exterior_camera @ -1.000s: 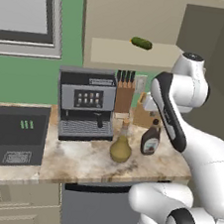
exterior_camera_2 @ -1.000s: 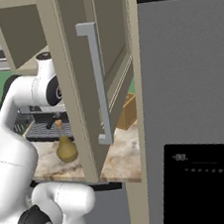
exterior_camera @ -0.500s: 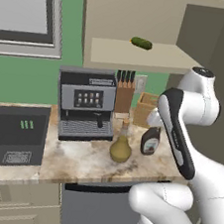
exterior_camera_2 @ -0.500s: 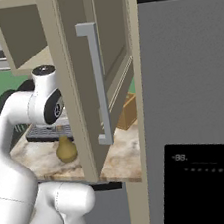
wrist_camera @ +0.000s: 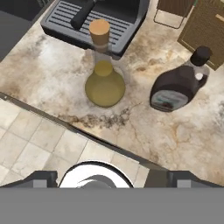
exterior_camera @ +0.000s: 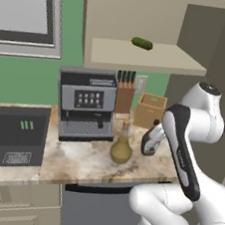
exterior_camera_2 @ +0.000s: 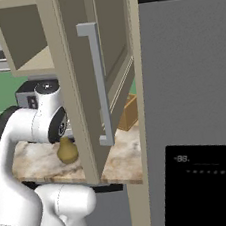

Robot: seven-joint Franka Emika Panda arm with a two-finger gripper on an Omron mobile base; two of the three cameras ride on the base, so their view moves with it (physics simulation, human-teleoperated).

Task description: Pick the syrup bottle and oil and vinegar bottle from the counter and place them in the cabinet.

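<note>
Small dark brown syrup bottle point(wrist_camera: 178, 85) stands ahead of the fingers; their state unclear; descend squarely, avoiding the olive-yellow glass cruet point(wrist_camera: 104, 74).

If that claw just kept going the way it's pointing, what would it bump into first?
Probably the counter near its front edge, just short of the oil and vinegar bottle; the syrup bottle sits off to the side. Depth is hard to judge here.

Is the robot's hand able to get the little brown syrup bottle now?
Probably yes. The syrup bottle stands free on the counter, apart from the oil and vinegar bottle, and nothing lies over it. The hand looks down on it from above.
</note>
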